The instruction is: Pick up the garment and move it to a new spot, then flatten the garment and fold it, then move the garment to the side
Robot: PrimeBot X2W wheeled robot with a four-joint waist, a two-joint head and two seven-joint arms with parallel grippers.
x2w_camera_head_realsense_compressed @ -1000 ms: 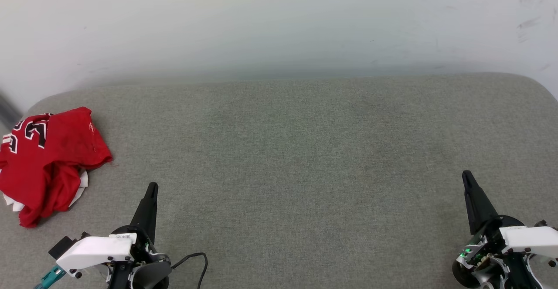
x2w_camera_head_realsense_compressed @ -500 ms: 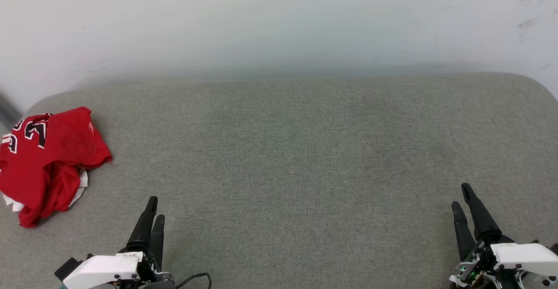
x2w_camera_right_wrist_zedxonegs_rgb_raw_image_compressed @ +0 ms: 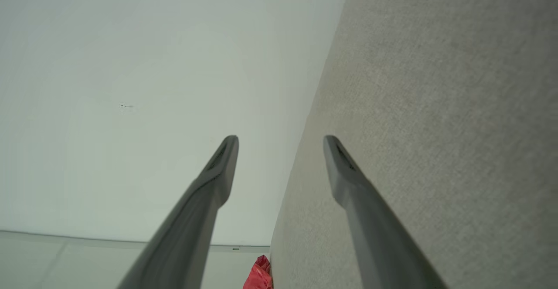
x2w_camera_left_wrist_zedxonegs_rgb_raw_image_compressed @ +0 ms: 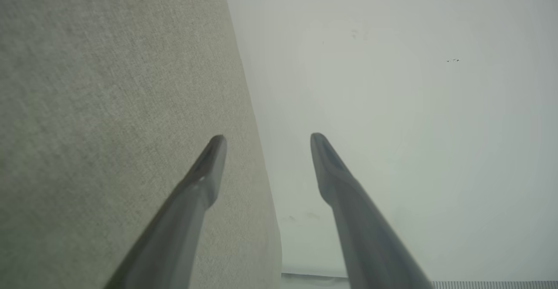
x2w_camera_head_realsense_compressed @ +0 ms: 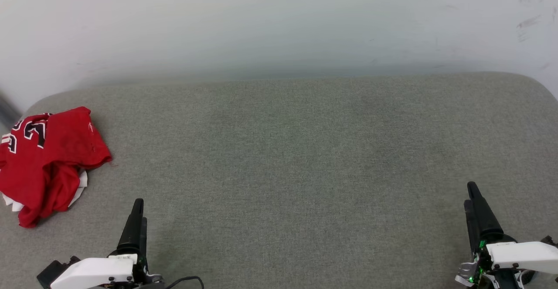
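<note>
The garment point(x2w_camera_head_realsense_compressed: 48, 158) lay crumpled in a heap on the grey fabric worktop point(x2w_camera_head_realsense_compressed: 287, 158), to the left of the left pincer point(x2w_camera_head_realsense_compressed: 139, 212) and a little beyond its fingertips, near it but clearly apart from it. Red cloth made up most of the heap. Part of a black, white-outlined number showed at the far left, and a bit of white fabric stuck out underneath on the side nearer the pincer.

In the left wrist view the left pincer point(x2w_camera_left_wrist_zedxonegs_rgb_raw_image_compressed: 267, 137) was spread, with an open gap between its two dark fingers and nothing in it. One finger stood over the worktop, the other against the pale wall point(x2w_camera_head_realsense_compressed: 261, 23).

The right pincer point(x2w_camera_head_realsense_compressed: 470, 193) sat well apart from the garment, with the whole width of the worktop between them. In its own wrist view the right pincer point(x2w_camera_right_wrist_zedxonegs_rgb_raw_image_compressed: 280, 137) was also spread and held nothing. A small red scrap of the garment point(x2w_camera_right_wrist_zedxonegs_rgb_raw_image_compressed: 259, 273) showed low between its fingers, far off at the worktop's edge.

Both pincers pointed away from the robot toward the wall.
</note>
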